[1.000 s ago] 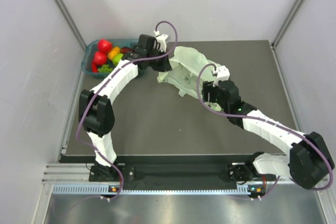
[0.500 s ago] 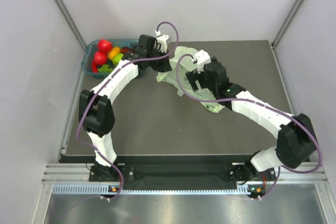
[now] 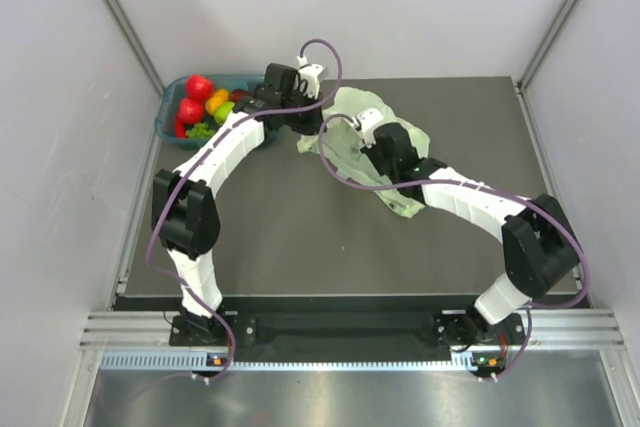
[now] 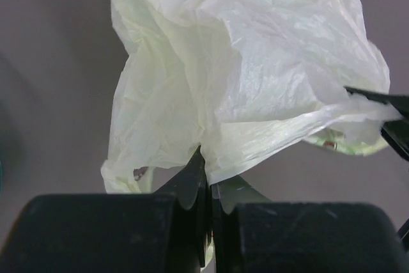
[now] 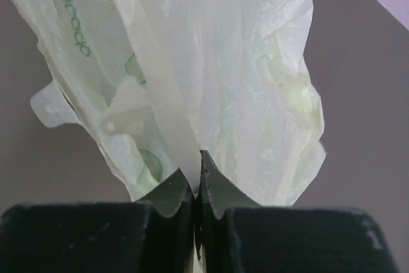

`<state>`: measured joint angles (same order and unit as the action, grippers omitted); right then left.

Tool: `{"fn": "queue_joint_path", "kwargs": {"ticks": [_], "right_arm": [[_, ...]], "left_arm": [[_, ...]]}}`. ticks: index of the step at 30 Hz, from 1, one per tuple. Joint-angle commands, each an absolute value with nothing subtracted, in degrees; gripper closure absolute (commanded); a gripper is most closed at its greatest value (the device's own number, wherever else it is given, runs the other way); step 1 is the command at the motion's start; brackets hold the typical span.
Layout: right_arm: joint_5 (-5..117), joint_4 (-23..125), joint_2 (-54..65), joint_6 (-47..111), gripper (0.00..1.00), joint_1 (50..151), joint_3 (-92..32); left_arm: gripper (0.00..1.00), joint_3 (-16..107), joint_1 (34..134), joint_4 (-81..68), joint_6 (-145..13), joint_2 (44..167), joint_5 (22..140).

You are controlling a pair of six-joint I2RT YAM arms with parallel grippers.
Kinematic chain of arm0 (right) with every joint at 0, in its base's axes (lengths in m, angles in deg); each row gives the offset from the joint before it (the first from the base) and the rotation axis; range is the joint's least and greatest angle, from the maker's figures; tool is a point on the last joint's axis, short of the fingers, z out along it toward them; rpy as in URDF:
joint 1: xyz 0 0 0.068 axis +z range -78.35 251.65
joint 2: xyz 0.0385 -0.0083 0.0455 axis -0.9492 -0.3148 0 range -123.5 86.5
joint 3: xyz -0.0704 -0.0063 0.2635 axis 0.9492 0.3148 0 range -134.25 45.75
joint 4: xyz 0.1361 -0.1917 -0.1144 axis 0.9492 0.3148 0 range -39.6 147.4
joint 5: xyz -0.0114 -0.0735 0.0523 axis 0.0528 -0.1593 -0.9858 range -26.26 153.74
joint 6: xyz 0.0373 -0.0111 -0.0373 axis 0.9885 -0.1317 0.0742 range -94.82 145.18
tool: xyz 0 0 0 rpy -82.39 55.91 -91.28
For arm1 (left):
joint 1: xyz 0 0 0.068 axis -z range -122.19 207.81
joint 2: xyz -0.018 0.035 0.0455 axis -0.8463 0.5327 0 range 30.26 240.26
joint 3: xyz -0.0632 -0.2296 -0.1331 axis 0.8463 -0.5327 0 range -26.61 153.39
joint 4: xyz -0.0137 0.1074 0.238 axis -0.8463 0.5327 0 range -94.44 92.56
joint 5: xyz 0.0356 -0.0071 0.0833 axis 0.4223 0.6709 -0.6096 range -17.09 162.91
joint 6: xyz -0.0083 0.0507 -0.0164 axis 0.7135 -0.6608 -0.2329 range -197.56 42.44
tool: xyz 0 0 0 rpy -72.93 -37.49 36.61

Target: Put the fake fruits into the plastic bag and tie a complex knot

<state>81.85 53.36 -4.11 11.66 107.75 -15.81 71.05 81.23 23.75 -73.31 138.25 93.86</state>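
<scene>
Pale-green translucent plastic bag (image 3: 348, 107), crumpled, held up over the dark table (image 3: 270, 237), far middle; left gripper (image 4: 206, 158) clamped tight on one fold of it; right gripper (image 5: 197, 161) pinched onto another fold. Fake fruits (image 3: 203, 102), red, orange and green, heaped in the teal basket (image 3: 165, 119) at the far-left corner, apart from the bag.

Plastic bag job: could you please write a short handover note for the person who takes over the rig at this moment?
Left gripper: shut on a fold of the plastic bag.
Right gripper: shut on another fold of the same bag.
The bag hangs crumpled above the table between the two arms. The fake fruits sit in the teal basket at the far left corner.
Done: both arms grip the bag.
Left: open the bag, load the fruits, then tie it.
</scene>
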Motion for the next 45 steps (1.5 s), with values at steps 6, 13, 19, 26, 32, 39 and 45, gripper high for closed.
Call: {"fn": "queue_joint_path", "kwargs": {"ticks": [6, 13, 19, 26, 32, 39, 45], "right_arm": [[93.3, 66.9, -1.0, 21.7, 1.0, 118.1, -21.6], [97.1, 84.0, -5.9, 39.3, 1.0, 118.3, -31.7], [89.3, 86.0, -5.3, 40.4, 1.0, 113.9, -35.0], [85.6, 87.1, -7.3, 39.9, 1.0, 109.4, -37.5], [82.8, 86.7, -7.9, 40.0, 1.0, 107.5, -39.1], [81.4, 86.9, -9.5, 41.4, 1.0, 105.6, -41.9], [79.6, 87.7, -10.7, 40.1, 1.0, 104.7, -44.2]], "left_arm": [[1.0, 76.2, 83.0, 19.5, -77.0, 142.7, 95.9], [0.6, 80.1, 83.1, 18.2, -78.2, 145.8, 94.2], [0.23, 76.2, 82.7, 15.6, -77.6, 140.5, 90.6], [0.01, 74.5, 78.9, 14.6, -70.4, 134.3, 90.3], [0.01, 66.0, 69.4, 11.5, -58.4, 128.3, 80.8], [0.01, 70.8, 64.9, 23.9, -60.7, 134.7, 69.0], [0.01, 77.8, 64.9, 30.5, -64.5, 142.7, 64.0]]}}
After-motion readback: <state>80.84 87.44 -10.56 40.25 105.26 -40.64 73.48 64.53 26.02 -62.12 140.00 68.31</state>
